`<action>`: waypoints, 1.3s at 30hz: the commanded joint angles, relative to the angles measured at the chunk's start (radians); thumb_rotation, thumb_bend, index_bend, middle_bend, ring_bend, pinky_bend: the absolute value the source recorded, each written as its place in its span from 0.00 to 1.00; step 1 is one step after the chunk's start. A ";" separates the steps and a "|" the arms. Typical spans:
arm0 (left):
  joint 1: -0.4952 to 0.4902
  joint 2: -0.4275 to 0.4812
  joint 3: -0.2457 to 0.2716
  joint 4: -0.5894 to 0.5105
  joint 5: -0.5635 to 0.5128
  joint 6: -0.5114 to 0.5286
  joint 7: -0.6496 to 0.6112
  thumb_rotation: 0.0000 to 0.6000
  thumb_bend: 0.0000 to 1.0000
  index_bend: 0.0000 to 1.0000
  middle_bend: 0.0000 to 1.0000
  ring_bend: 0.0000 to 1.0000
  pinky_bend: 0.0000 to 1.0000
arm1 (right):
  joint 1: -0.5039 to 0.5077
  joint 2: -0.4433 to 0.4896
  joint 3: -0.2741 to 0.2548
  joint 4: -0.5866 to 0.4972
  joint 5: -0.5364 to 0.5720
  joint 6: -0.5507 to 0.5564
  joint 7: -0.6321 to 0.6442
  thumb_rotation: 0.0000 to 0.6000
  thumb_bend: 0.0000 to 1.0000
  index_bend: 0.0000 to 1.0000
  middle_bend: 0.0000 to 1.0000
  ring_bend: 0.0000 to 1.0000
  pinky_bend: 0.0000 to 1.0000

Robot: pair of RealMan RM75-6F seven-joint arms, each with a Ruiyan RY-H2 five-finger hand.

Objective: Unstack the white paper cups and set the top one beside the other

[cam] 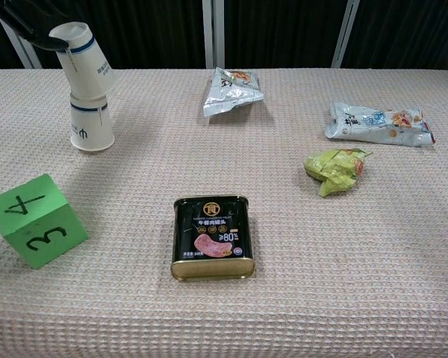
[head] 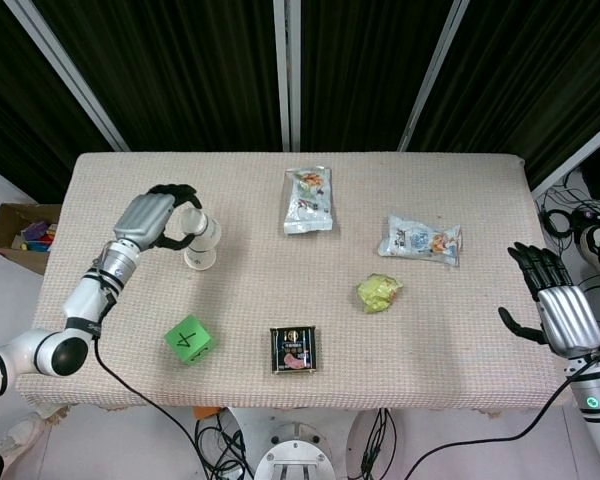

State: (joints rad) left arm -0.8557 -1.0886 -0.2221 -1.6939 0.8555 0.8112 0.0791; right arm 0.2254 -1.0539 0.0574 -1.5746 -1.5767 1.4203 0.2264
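Two white paper cups stand upside down at the table's left. The lower cup [cam: 89, 127] [head: 200, 258] sits on the cloth. My left hand [head: 156, 220] [cam: 28, 21] grips the upper cup [cam: 84, 58] [head: 202, 228], which is raised and tilted, its rim still just over the lower cup's top. Whether the two touch I cannot tell. My right hand [head: 558, 312] hovers with fingers spread and nothing in them, beyond the table's right edge.
A green cube [cam: 36, 220] lies near the front left and a black meat tin [cam: 213, 237] at the front centre. A snack bag [cam: 230, 91], a long packet [cam: 377, 123] and a crumpled yellow-green wrapper [cam: 334, 168] lie centre to right. A cardboard box [head: 20, 232] sits beside the table.
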 commanded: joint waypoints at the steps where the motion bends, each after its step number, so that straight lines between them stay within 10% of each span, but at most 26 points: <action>1: -0.002 0.043 -0.016 -0.062 0.019 0.036 0.038 1.00 0.40 0.38 0.17 0.12 0.13 | -0.001 -0.001 0.000 0.002 0.000 0.000 0.002 1.00 0.27 0.06 0.06 0.00 0.00; 39: -0.182 -0.272 0.103 0.150 -0.286 -0.016 0.296 1.00 0.40 0.38 0.17 0.12 0.13 | -0.012 -0.023 -0.003 0.063 0.007 -0.007 0.059 1.00 0.27 0.06 0.06 0.00 0.00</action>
State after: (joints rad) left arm -1.0376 -1.3591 -0.1201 -1.5453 0.5702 0.7952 0.3748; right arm 0.2135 -1.0772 0.0547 -1.5118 -1.5699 1.4130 0.2853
